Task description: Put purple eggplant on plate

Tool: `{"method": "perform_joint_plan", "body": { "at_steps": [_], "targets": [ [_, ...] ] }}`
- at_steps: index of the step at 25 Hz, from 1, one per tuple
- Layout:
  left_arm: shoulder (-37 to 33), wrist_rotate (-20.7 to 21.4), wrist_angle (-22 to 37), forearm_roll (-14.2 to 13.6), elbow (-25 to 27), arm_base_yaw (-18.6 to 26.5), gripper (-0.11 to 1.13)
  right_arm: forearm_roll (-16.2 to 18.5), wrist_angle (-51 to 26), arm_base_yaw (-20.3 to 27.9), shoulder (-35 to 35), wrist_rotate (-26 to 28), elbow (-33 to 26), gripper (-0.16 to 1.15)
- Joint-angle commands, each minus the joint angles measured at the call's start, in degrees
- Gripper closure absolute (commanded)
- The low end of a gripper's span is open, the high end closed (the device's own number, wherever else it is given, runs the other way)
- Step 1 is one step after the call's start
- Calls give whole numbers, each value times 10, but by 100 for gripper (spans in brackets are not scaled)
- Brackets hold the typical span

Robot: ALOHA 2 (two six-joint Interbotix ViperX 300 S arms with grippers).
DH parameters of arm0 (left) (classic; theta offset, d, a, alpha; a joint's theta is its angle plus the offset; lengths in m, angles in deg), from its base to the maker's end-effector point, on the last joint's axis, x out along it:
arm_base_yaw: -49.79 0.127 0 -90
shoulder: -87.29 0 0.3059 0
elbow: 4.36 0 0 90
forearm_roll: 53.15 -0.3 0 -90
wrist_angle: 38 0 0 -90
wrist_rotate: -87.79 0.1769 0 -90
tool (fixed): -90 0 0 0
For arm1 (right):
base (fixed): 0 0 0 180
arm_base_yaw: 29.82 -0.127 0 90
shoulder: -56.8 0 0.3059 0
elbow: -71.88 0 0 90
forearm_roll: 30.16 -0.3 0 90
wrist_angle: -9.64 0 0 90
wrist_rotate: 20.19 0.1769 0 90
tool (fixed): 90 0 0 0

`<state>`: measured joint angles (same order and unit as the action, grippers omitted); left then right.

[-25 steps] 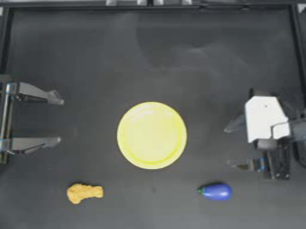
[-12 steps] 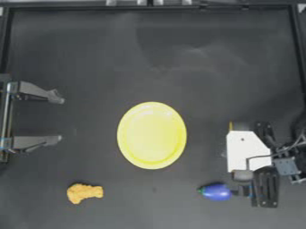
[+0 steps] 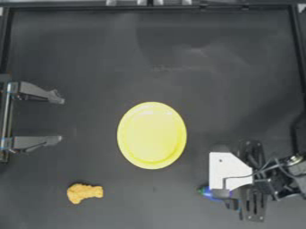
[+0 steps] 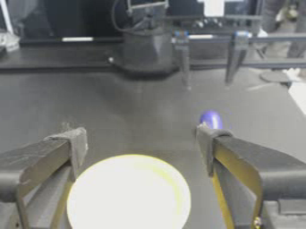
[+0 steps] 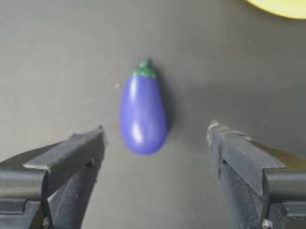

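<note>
Overhead, the table (image 3: pixel 179 53) is a plain dark matte sheet with a raised black border, and the left wrist view shows a metal frame and dark clutter of equipment past its far edge. No brand, label or writing can be read anywhere.

The plate (image 3: pixel 151 135) lies flat near the table's middle (it serves as the landmark here). The purple eggplant (image 5: pixel 142 114) lies on the bare table, off the plate toward the right arm's side and the near edge; in the top view only a sliver of blue-purple shows from under the right gripper (image 3: pixel 224 197). Its long axis runs along that gripper's line of sight, with the green stem tip pointing away from the gripper and the rounded end nearest it. The right gripper's jaws stand wide apart on either side of the eggplant, touching nothing.

The left gripper (image 3: pixel 53 118) waits well to the plate's left, jaws spread and empty. An orange-tan nugget (image 3: pixel 84 192) sits off the plate's near-left side.
</note>
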<state>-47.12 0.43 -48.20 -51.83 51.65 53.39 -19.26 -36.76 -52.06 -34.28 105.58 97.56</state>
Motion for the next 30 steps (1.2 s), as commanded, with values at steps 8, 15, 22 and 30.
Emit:
{"method": "perform_joint_plan", "body": {
  "at_steps": [8,15,22,30],
  "targets": [
    [-11,-3,4,1,-6,4,-1,-1,7,-17,59,30,-17,1],
    [-12,-3,11,4,-6,4,-1,2,19,-18,106,31,-18,1],
    [-12,-3,11,4,-6,4,-1,2,20,-18,143,32,-25,4],
    [-7,-4,11,4,-7,5,-1,-11,21,-18,155,29,-21,47]
  ]
}}
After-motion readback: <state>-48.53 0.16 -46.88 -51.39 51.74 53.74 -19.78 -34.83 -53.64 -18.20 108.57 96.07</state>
